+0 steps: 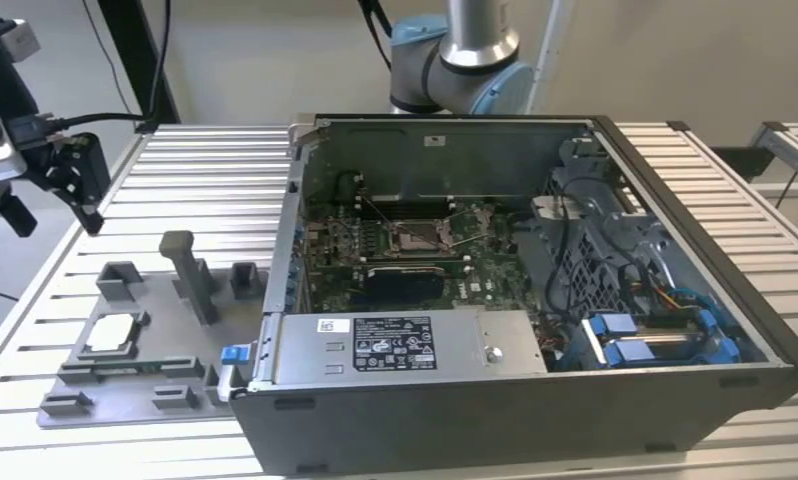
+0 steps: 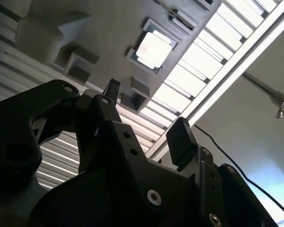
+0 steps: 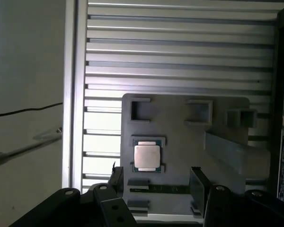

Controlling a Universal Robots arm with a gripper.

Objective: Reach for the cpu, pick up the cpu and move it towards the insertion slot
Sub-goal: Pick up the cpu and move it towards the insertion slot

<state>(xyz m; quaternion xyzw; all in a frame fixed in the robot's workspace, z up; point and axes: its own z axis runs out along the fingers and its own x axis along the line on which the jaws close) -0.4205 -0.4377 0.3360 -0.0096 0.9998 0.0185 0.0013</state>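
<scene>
While the cpu (image 3: 147, 156) lies flat in its pocket on the grey fixture plate (image 1: 172, 348) beside the open case (image 1: 506, 425), you have the gripper (image 3: 156, 175) well above it, empty, fingers (image 3: 199, 183) spread wide, chip centred between them.

A ribbed, pale metal table (image 1: 199, 170) is being struck by bright light, its slats being rendered almost white in the second wrist view. Behind it, in the exterior view, a plain pale wall (image 1: 266, 60) is being partly crossed by a dark upright post (image 1: 139, 55). A second slatted table (image 1: 797, 140) is being shown at the exterior view's right. Beside the table's edge, a smooth grey floor (image 3: 23, 56) is being crossed by a thin black cable (image 3: 23, 112).
</scene>
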